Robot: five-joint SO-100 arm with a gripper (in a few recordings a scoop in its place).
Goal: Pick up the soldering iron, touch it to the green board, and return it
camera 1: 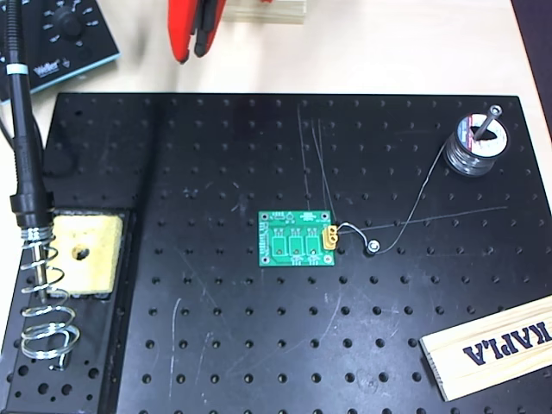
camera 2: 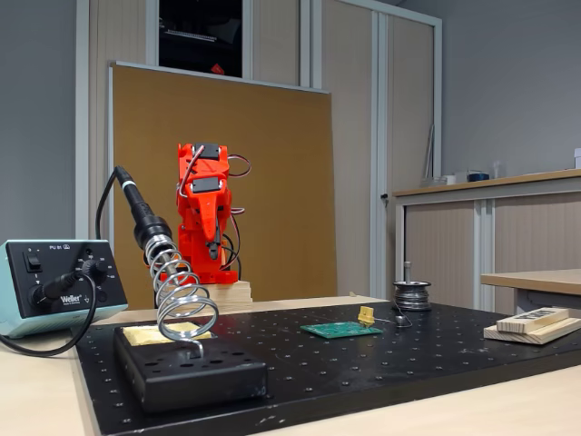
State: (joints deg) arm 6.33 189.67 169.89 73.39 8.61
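Currently the soldering iron [camera 1: 24, 147] rests tip-down in its coil stand [camera 1: 43, 310], well left of the part-open, empty tool [camera 1: 191, 47]; green board [camera 1: 297, 239] lies flat.

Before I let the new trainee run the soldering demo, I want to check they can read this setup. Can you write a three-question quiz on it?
1. True or false: the soldering iron is resting in the coil spring stand.
2. In the overhead view, which object lies right of the green board near the breadboard's bottom edge?
A. the yellow sponge
B. the wooden block printed KAPLA
C. the Weller station
3. Fill in: the thin wire from the board's yellow connector leads up to the ____.

Key
1. True; the red gripper sits away from it, folded back at the table's far edge.
2. B
3. solder spool
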